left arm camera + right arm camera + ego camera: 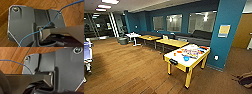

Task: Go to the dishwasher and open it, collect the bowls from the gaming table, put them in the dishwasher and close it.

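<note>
A large lounge with a brown wood-plank floor [129, 67] and deep teal walls, seen from high up on the robot. Right of the middle stands the gaming table [177, 60] — long and narrow, with a white top, yellow edges and yellow legs — set at an angle with one short end close to a broad teal pillar [227, 32]. On the white top lies a bright blue bowl [186, 58] near the closer end, with small orange bowls [179, 52] just beyond it; their exact number is too blurred to tell. A patch of mixed colours [192, 52] sits in the middle of the top, and cannot be made out further. Behind the table, along the back wall, stand two yellow-topped tables [172, 42], a small white table [133, 36] to their left, and a dark sofa [201, 35] under pale windows. A pale yellow notice [224, 30] hangs on the pillar. At the far left edge, part of a light blue and white piece of furniture [87, 53] juts in. In both wrist views the wood floor lies under the robot's dark plate, with a thin blue cable [70, 5] crossing in front; whether either gripper's fingers are open or closed cannot be told.
</note>
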You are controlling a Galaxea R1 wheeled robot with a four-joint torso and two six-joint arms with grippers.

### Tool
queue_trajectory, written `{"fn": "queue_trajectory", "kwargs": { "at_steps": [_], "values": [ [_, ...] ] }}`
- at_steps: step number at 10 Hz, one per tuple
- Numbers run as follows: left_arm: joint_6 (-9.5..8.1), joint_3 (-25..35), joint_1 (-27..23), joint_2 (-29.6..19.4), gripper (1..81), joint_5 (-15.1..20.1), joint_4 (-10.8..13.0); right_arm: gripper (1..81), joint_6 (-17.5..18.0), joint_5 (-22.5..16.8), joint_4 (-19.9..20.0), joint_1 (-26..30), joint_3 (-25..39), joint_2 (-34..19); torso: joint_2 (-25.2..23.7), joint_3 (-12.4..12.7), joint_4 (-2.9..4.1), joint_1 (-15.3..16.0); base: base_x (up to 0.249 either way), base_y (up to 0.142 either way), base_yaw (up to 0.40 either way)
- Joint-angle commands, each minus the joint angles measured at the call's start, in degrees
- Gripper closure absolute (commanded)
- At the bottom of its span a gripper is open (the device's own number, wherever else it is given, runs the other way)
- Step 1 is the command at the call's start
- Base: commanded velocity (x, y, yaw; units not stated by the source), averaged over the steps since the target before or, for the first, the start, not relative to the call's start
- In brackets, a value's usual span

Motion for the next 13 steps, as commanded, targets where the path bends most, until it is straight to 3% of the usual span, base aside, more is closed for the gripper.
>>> {"fn": "queue_trajectory", "kwargs": {
  "at_steps": [1,7,13],
  "values": [
    [0.24,0.8,-2.1,-0.3,1.0,2.8,0.5,1.0,-0.1,-2.5,-1.0,2.5,0.5,0.3,0.0,0.0,0.00,0.0,0.168,0.000,0.000],
    [0.24,0.8,-2.1,-0.2,1.0,2.8,0.5,1.0,-0.1,-2.5,-1.1,2.6,0.5,0.3,0.0,0.0,0.00,0.0,0.169,0.000,0.000],
    [0.32,0.9,-2.1,-0.3,1.0,2.9,0.6,1.0,-0.1,-2.4,-1.1,2.4,0.5,0.3,0.0,0.0,0.00,0.0,0.174,0.090,0.000]
  ]
}}
